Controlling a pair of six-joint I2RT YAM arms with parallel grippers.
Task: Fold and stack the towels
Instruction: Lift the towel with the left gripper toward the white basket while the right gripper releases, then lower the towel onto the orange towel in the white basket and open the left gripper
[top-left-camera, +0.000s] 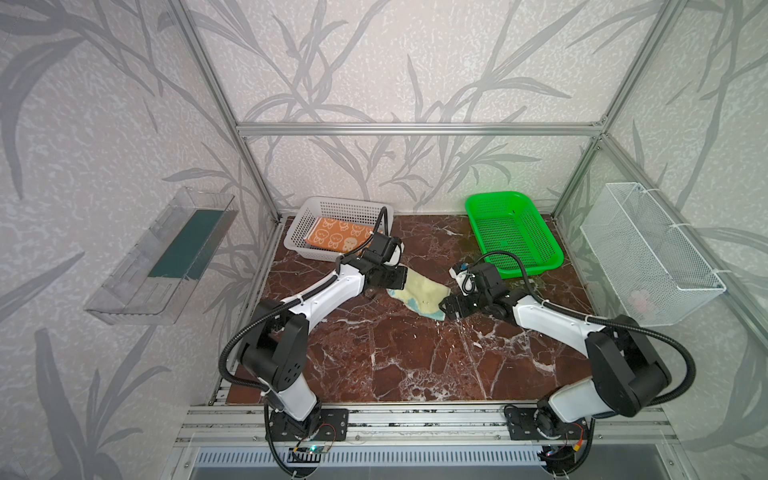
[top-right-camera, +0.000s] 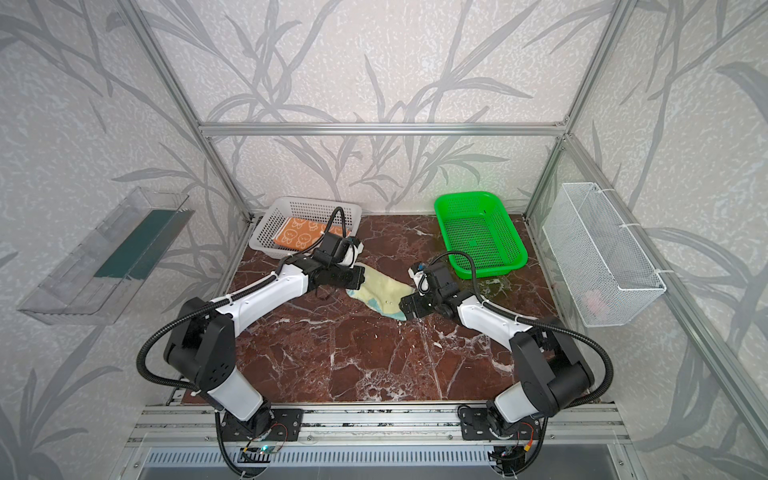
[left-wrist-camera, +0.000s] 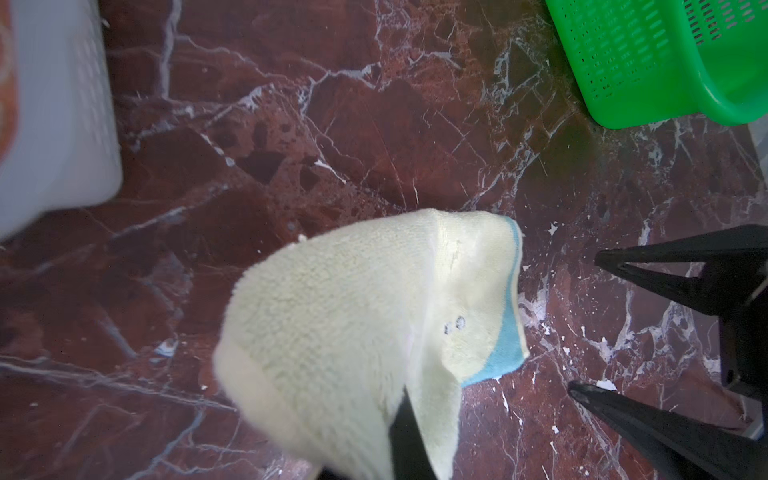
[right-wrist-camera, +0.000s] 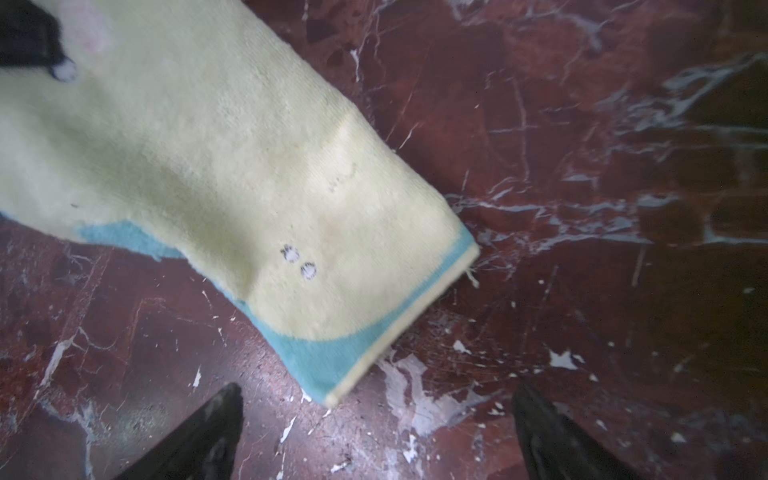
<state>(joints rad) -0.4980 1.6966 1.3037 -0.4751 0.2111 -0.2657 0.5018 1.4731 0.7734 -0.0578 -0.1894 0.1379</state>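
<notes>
Nearest, in front of and left of the green basket (top-left-camera: 490, 198), the right gripper (right-wrist-camera: 377, 388) stands with its jaws spread wide and holds nothing; the blue-edged corner of the pale yellow towel (top-left-camera: 419, 293) lies on the marble table (top-left-camera: 415, 365) just ahead of its tips. From there the towel runs as a narrow, loosely doubled band, its long axis slanting away and leftward from the green basket, blue end pointing at the right gripper. Its far end is pinched in the left gripper (top-left-camera: 397, 280), whose jaws are closed on the cloth. Farthest, well left of the green basket along the back wall, the orange towel (top-left-camera: 336, 235) lies folded flat in the white basket (top-left-camera: 332, 203). I judge one towel done, the yellow one mid-fold and unstacked; a third I cannot make out.
</notes>
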